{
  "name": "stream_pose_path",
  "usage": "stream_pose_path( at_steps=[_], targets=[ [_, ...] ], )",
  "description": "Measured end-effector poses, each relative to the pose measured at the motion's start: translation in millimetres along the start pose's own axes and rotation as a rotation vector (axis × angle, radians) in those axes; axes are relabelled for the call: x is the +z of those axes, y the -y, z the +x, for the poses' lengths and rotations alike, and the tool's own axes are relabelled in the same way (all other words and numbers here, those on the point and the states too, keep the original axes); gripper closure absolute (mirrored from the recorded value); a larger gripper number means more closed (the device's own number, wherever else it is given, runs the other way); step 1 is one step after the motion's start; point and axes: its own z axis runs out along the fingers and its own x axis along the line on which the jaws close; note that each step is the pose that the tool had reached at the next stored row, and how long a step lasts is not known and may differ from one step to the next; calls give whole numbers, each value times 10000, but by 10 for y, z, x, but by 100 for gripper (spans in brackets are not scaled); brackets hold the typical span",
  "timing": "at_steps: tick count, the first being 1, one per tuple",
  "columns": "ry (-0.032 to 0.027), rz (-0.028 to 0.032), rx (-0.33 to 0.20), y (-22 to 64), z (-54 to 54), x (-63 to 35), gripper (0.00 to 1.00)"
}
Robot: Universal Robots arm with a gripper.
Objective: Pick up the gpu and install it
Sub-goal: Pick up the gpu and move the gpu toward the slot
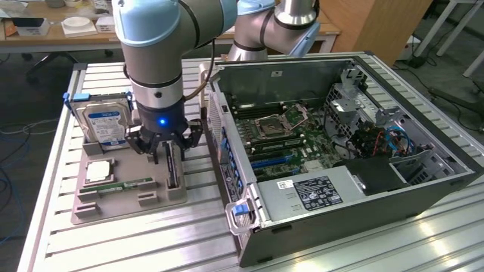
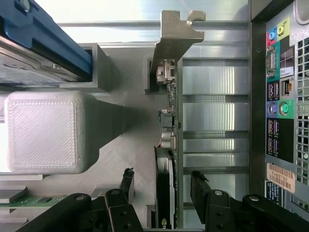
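The hand (image 2: 164, 182) is spread about as wide as it goes & has hold of nothing. Its two fingers (image 2: 199, 186) stand either side of the gpu (image 2: 174, 116), w/ a visible gap btwn each one and the card. So the card isn't off to one side of the hand; it sits directly under and btwn the jaws.

The gpu stands on its long edge in a slot of the grey tray (image 1: 124, 205). In the exterior view its long axis runs approx 12-to-6 o'clock. The fingers sit at 9 and 3 of it, i.e. across the thin thickness, not along the length. Judging by that, the closing line is square to the card. The metal bracket (image 2: 177, 41) is at the card end out ahead of the fingers.

Next out, same tray, exterior view:
- cpu chip (image 1: 100, 170) and green memory stick (image 1: 124, 186) at approx 8 o'clock of the hand
- hard drive (image 1: 106, 126) w/ blue-white label at approx 10 o'clock
- none of these touches the card

Further out, at 3 o'clock of the hand, the open pc case (image 1: 348, 226) lies on the slatted surface (image 1: 151, 243) just beside the tray. Its motherboard (image 1: 280, 136) faces up; can't tell which card slot is free. Install not begun: the gpu is in the tray, apart from the case.
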Motion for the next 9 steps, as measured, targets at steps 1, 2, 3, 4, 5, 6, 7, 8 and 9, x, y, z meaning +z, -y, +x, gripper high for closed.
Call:
stream_pose_path(
  at_steps=[1, 2, 3, 4, 5, 6, 7, 8, 9],
  targets=[
    [0, 0, 0, 0, 0, 0, 41],
    [0, -1, 0, 0, -1, 0, 41],
    [0, -1, -1, 0, -1, 0, 41],
    [1, 0, 0, 0, 0, 0, 41],
    [0, 0, 0, 0, 0, 0, 41],
    [0, 0, 0, 0, -1, 0, 41],
    [0, -1, -1, 0, -1, 0, 41],
    [1, -1, 0, 0, -1, 0, 41],
    [0, 0, 0, 0, 0, 0, 41]
  ],
)
